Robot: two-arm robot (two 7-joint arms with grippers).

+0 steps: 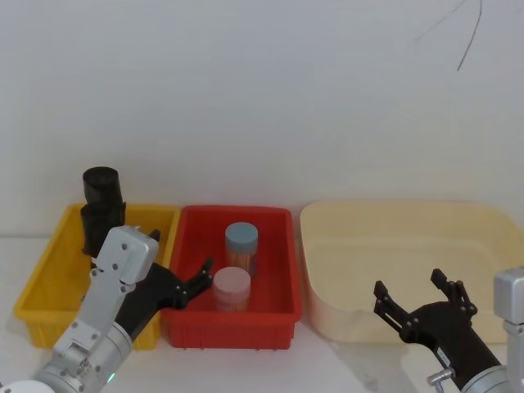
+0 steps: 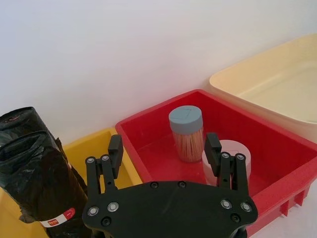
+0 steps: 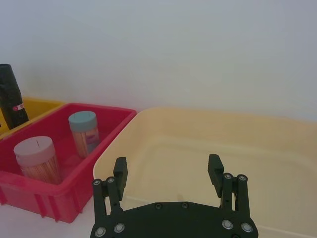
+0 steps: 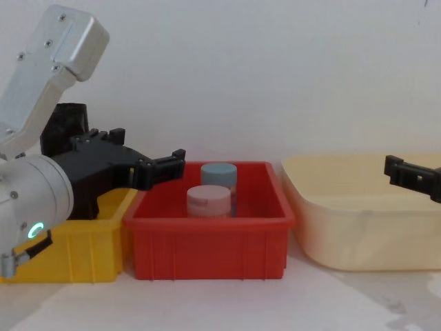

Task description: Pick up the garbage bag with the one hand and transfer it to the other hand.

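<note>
The garbage bag (image 1: 101, 203) is a tall black roll standing upright at the back of the yellow bin (image 1: 39, 282), rising well above its rim. A small red-and-white label shows low on the garbage bag (image 2: 35, 173) in the left wrist view. My left gripper (image 1: 178, 258) hovers open over the wall between the yellow and red bins, just right of the bag and not touching it. In the chest view the left arm hides most of the roll (image 4: 66, 123). My right gripper (image 1: 409, 284) hangs open and empty above the front of the cream tub (image 1: 385, 208).
The red bin (image 1: 237, 329) in the middle holds a blue-lidded jar of toothpicks (image 1: 241, 242) and a pink-lidded jar (image 1: 232, 286). The three containers stand side by side against a white wall. Bare white table lies in front of them.
</note>
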